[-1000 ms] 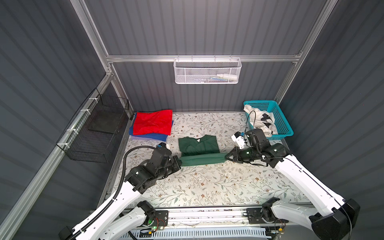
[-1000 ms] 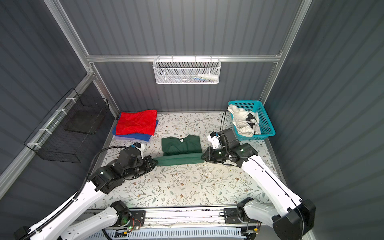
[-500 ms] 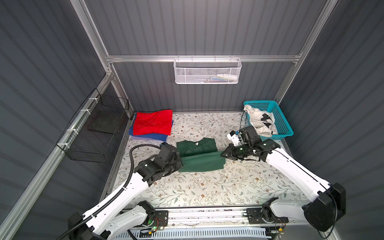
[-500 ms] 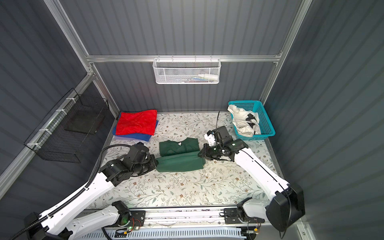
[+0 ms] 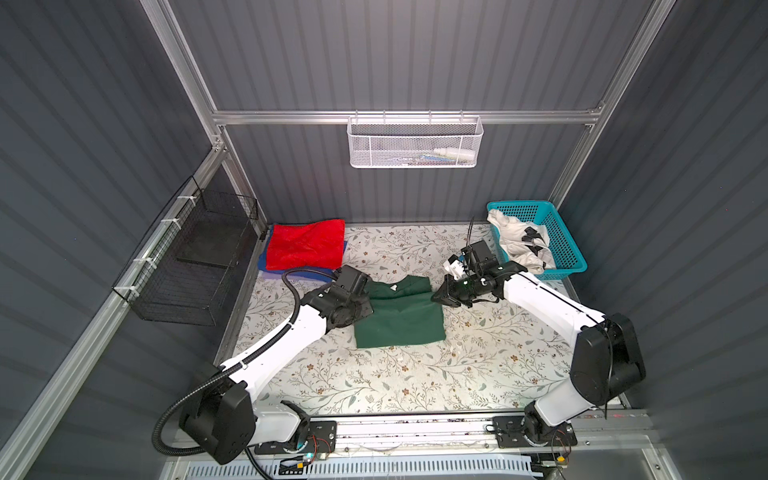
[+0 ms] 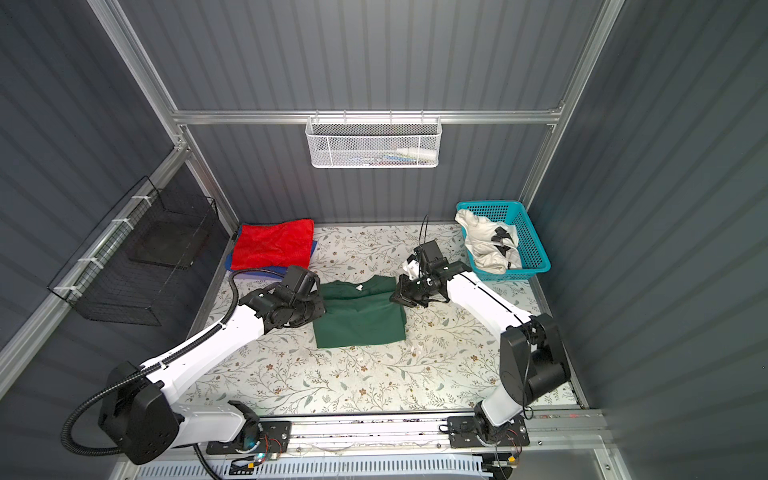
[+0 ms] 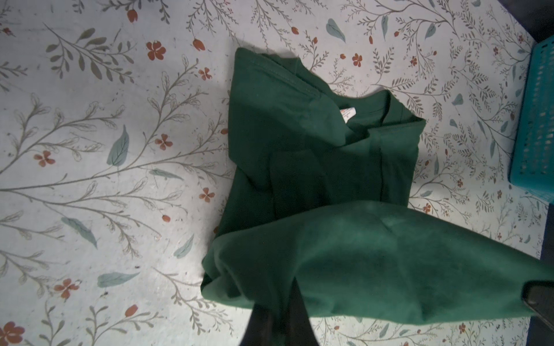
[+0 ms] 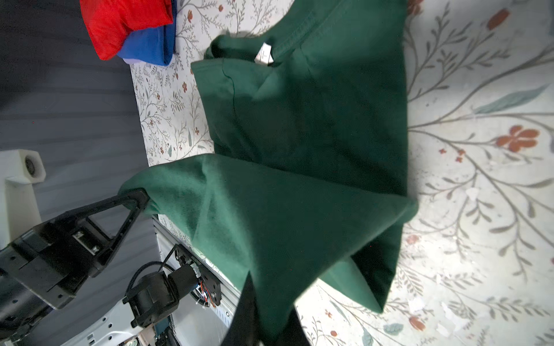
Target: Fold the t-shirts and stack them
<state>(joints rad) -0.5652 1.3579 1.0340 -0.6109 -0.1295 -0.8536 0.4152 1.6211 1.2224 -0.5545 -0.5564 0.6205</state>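
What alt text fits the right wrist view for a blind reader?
A dark green t-shirt lies half folded on a floral table, one flap lifted, pinched at one corner by the right gripper and at the other by the left gripper. A red t-shirt lies on a blue t-shirt beyond.

Both arms stretch forward and inward, held low; left hand (image 5: 365, 309) and right hand (image 5: 435, 297) face each other, jaws clamped together.

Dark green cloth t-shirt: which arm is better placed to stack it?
Probably left: the left end effector grips the dark green t-shirt nearest the folded red t-shirt; the right end effector is by the turquoise plastic basket.
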